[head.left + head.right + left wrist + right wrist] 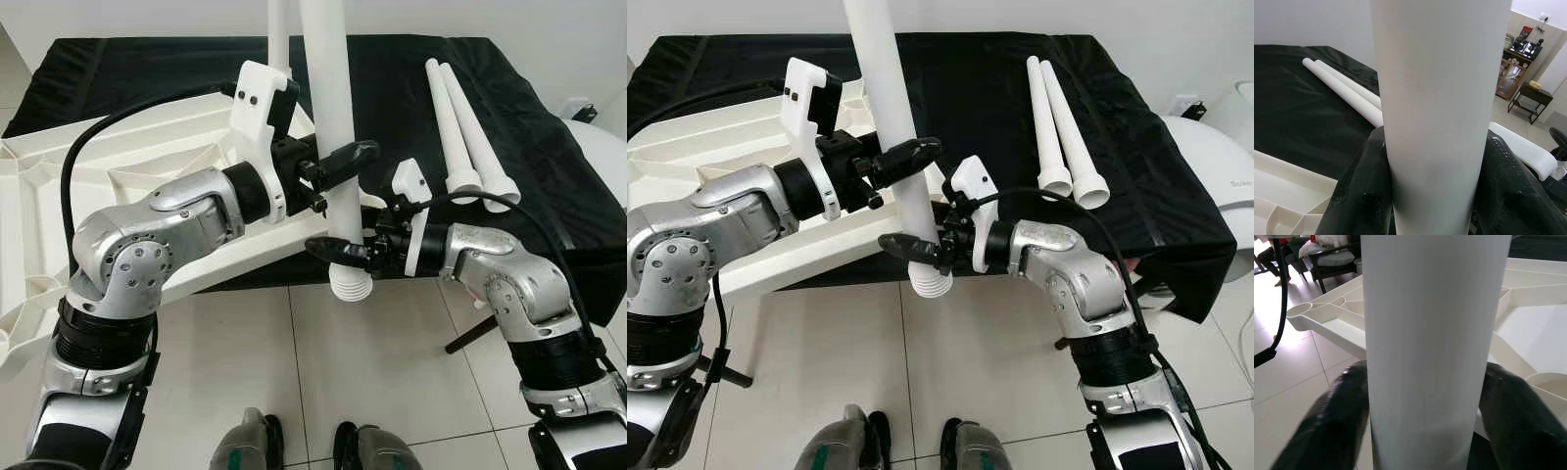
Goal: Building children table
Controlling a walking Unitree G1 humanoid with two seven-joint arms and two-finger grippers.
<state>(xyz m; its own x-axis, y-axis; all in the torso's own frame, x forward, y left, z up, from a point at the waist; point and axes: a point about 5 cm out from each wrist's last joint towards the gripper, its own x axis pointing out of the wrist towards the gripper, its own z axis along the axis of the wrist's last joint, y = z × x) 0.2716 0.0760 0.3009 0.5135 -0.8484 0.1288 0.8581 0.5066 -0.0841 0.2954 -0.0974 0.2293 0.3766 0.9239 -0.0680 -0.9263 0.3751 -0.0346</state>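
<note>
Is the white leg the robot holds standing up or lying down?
Standing up, slightly tilted. The white leg rises between both grippers, left gripper above right gripper, threaded end down over the floor.

The tall white plastic table leg (331,117) runs out past the twelve o'clock edge of both eye views, so its upper end is unseen. The flat white ribbed plastic tabletop (147,147) is cut off at nine o'clock, and the left arm covers part of it. In the wrist views the leg hides each pincer's inner finger faces. Furniture (1528,93) at two o'clock of the left wrist view is a wooden cabinet and a small dark side table.
</note>
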